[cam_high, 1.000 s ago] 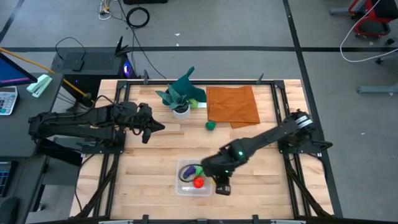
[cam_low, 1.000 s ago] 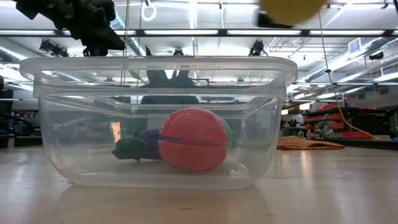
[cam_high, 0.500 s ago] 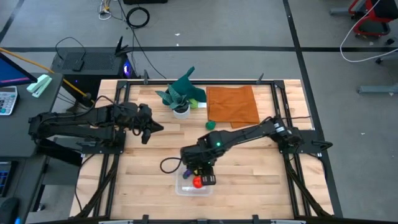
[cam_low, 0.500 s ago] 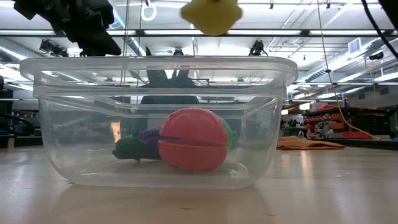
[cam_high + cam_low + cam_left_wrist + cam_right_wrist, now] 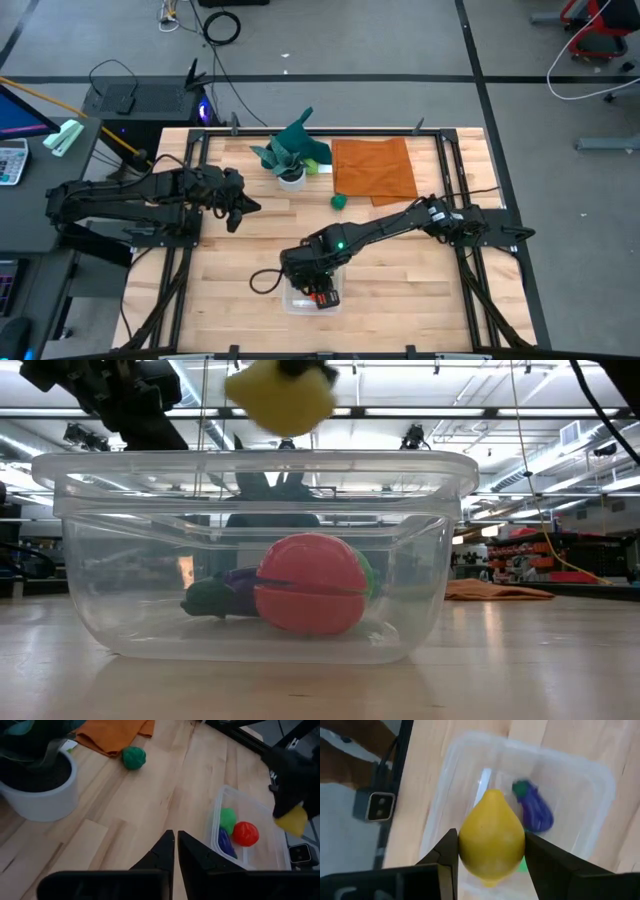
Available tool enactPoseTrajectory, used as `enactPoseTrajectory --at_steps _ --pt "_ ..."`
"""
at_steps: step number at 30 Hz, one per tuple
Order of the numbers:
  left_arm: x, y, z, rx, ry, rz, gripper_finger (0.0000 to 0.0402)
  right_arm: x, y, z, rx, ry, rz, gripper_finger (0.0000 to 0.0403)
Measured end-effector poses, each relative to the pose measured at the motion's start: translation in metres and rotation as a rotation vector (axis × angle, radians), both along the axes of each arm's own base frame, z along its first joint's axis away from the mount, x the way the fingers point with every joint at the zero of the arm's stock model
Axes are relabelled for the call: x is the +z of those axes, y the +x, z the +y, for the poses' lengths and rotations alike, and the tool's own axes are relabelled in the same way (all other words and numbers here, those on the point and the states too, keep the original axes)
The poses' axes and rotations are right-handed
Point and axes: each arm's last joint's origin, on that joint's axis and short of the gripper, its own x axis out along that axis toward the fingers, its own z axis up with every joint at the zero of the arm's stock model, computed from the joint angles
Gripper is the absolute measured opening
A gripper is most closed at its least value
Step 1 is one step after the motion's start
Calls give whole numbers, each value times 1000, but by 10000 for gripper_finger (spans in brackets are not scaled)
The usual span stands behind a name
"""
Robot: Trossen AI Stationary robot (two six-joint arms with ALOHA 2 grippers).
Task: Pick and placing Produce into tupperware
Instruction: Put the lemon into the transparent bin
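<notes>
Right wrist view shows you the yellow fruit [image 5: 491, 836] pinched between the two dark fingers [image 5: 445, 854] of the right gripper [image 5: 490, 851], the jaws narrowed onto its sides, and it hangs directly over the open tupperware [image 5: 580, 770]. Below it in the box you can see the purple eggplant [image 5: 534, 811], with a sliver of green at the fruit's lower edge.

From the low view, the yellow piece [image 5: 280, 395] sits above the container's rim [image 5: 250, 460], about over its middle, not yet inside.

Count for you: five produce items. Three lie in the box, namely the red one [image 5: 245, 833], the light green one [image 5: 228, 817] and the purple one [image 5: 226, 843]; one is held; the dark green one [image 5: 133, 757] rests on the bare wood near the orange cloth [image 5: 112, 734] and the white plant pot [image 5: 40, 795], well apart from the box. One tupperware, one cloth, one pot.

Compared with half a second ago, the yellow fruit has shifted leftward across the low view and come slightly lower, and in the high view the right gripper [image 5: 312, 283] now sits further over the box. The contents look unmoved.

Your left gripper [image 5: 175, 851] waits over the table's left side, its jaws nearly together and, as far as that view lets you judge, holding nothing.
</notes>
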Motion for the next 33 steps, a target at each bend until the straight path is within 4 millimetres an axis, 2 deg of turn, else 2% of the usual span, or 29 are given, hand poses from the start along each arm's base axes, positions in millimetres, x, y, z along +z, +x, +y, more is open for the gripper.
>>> enactPoseTrajectory --at_steps 7,15,25,33 --pt "-1 -1 0 -2 0 18 34 -24 16 -2 0 -26 -23 130" --pt "-2 -1 0 -2 -2 28 24 -43 22 4 31 -24 4 130" --pt "-3 -2 0 -11 10 37 35 -48 28 11 98 -18 -62 130" --pt "-4 -2 0 -11 9 45 26 -54 30 12 173 -22 -80 130"
